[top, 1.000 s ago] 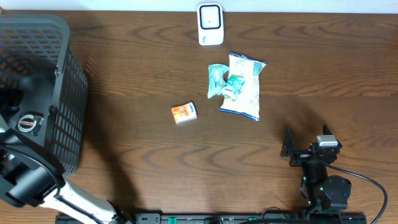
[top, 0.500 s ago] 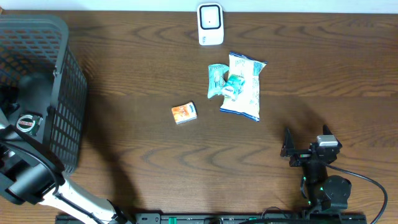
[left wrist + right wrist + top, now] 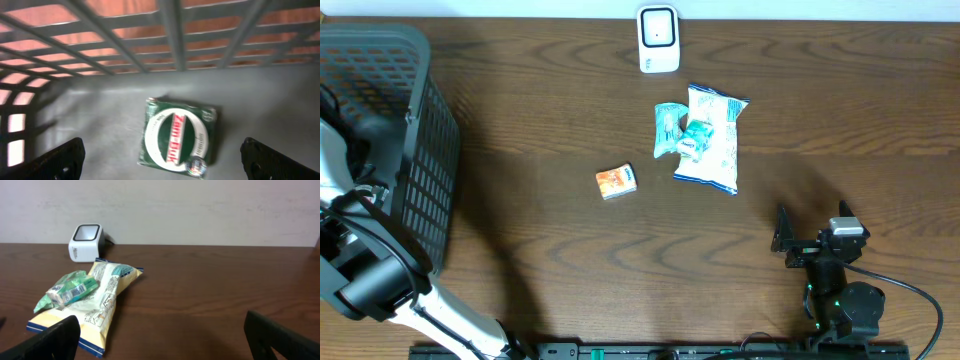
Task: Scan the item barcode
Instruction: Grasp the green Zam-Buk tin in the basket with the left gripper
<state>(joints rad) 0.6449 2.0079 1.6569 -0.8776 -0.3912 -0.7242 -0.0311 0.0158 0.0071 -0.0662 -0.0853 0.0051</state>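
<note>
Left end effector (image 3: 162, 162) hangs inside the basket (image 3: 170, 30), fingers (image 3: 60, 160) spread wide, and we see the green box (image 3: 177, 137) lying flat on the basket floor below, clear of both fingers. Right end effector (image 3: 165, 340) stands open too, well to the right of the basket, holding nothing.

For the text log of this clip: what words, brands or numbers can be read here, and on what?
"Zam-Buk": on the green box lying in the basket; its smaller print is blurred.
White-and-blue bag: print too small to read.
Green packet: print too small to read.
Orange box: unreadable.
Scanner: no text seen.
</note>
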